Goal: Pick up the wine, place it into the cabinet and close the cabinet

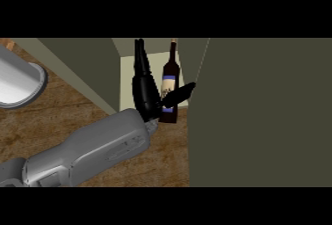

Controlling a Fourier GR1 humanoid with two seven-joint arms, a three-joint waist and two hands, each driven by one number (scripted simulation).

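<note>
One hand (146, 90) shows in the head view, black, at the end of a grey forearm (91, 154) that comes in from about seven o'clock and runs up toward the middle of the view. Which of the robot's hands it is cannot be told from this view alone; it enters from the lower left. Its fingers (140, 55) are straight and held together, pointing toward twelve o'clock into the cabinet's opening, while the thumb (179, 94) sticks out toward two o'clock and lies across the front of the wine bottle (171, 72). The hand is spread, not curled round the bottle; palm and thumb sit right against the bottle's left side and lower body.

The wine bottle is dark with a pale label carrying a blue band, its neck toward twelve o'clock. It stands at the mouth of the cabinet, just in front of the pale shelf floor (127, 83), just left of the open cabinet door (259, 114), which fills the view from one to five o'clock as a wide olive panel. The cabinet's left wall (77, 66) slants from eleven o'clock. At nine o'clock a light grey round vessel (16, 83) sits on the wooden counter (58, 118).
</note>
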